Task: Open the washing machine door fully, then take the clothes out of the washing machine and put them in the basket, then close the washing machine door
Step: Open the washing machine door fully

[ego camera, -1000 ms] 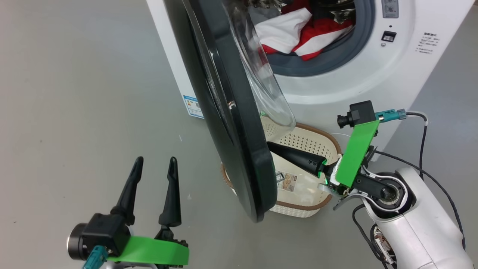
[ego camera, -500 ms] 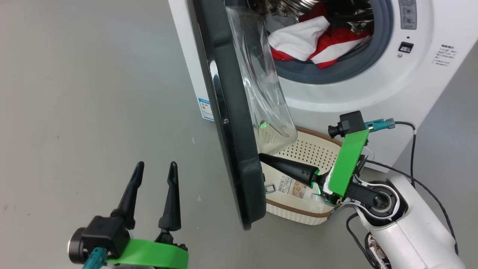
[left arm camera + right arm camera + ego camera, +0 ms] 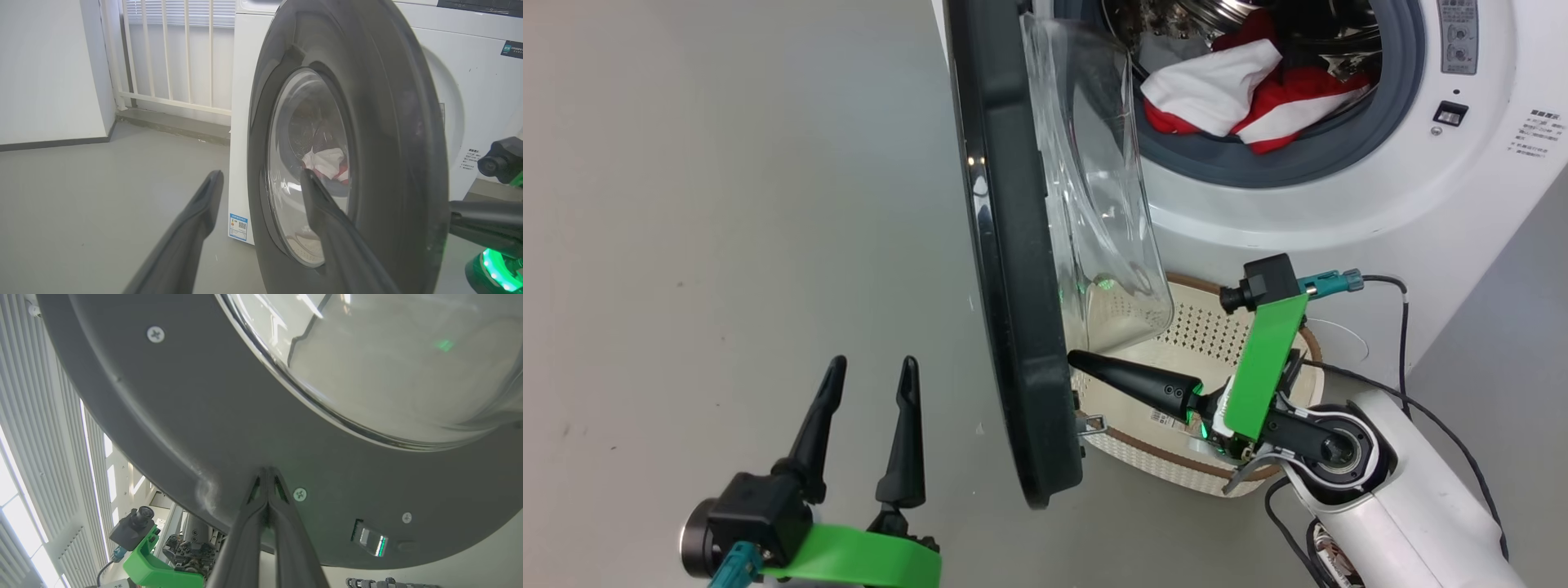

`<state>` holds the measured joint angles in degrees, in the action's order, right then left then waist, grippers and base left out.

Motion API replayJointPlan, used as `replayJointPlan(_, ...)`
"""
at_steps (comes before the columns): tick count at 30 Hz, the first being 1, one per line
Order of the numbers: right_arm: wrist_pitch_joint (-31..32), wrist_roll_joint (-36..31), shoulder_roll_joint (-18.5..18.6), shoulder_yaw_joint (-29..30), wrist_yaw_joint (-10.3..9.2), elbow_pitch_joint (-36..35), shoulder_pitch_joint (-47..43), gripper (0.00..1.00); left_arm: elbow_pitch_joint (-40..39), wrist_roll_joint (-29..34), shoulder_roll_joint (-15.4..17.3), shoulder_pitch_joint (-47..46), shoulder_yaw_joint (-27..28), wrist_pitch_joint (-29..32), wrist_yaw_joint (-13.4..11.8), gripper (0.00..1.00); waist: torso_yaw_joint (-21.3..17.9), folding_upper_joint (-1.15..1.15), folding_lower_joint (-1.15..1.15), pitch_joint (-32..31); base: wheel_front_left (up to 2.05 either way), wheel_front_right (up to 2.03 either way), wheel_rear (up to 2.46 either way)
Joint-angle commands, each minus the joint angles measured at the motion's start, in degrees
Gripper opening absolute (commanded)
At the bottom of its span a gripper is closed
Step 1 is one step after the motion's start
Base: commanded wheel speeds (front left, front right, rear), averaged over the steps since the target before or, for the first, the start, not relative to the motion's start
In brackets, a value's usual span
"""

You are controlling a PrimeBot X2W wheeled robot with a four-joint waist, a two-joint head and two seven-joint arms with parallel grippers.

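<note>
The washing machine door stands swung out edge-on from the white washing machine, its glass bowl facing the drum. Red and white clothes lie in the drum mouth. My right gripper is shut with nothing in it, its tips pressed against the door's inner rim near the bottom. Under that arm sits the cream basket. My left gripper hovers open over the floor left of the door; its wrist view looks at the door's outer face with clothes visible through the glass.
Grey floor spreads to the left of the machine. A white railing and wall stand behind the washer's left side. The right arm's cable loops beside the machine front.
The door has swung wider open, pushed by the shut right gripper at its inner rim. The head camera has shifted, so the machine sits further right in the picture. Left gripper stays open.
</note>
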<state>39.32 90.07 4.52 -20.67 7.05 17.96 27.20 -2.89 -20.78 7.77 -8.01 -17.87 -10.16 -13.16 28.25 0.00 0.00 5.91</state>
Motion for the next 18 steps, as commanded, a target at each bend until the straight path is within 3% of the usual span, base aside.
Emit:
replayJointPlan(1,-0.16,0.67,-1.59,-1.51,0.44,-1.45,0.68,0.0,-1.38,-0.14,0.85,-0.58,1.75,-0.02,-0.23,1.0,0.17,0.0,0.0,-0.06,0.0,0.0,0.0)
replayJointPlan(18,-1.37,1.9,-1.63,-3.66,0.44,-1.02,1.59,0.0,-1.04,-1.01,0.92,-0.52,1.39,-0.05,-0.42,1.0,1.25,0.0,0.0,-0.08,0.0,0.0,0.0)
